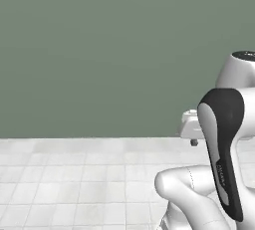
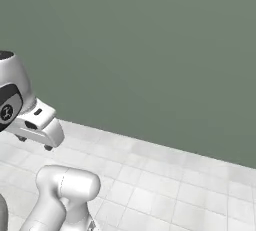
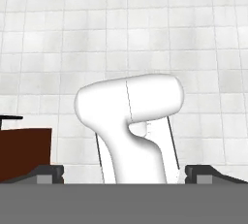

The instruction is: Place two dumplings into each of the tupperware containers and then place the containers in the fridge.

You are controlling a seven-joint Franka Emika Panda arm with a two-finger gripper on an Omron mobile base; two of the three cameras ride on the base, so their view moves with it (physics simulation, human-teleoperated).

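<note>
My gripper (image 3: 125, 174) stands open, its two dark fingertips (image 3: 51, 173) far apart at the bottom of the hand view with nothing held between them. The hand looks down at a pale tiled floor. In the left base view the hand (image 1: 191, 127) hangs above the floor beside the folded arm, and in the right base view the hand (image 2: 39, 125) sits at the left. The dumplings, the tupperware containers and the fridge are out of view.
A plain grey-green wall (image 1: 99, 50) stands ahead, with a light tiled floor (image 1: 74, 184) in front of it. A reddish-brown surface (image 3: 24, 152), with a separate thin dark bar beyond it, shows at the left edge of the hand view.
</note>
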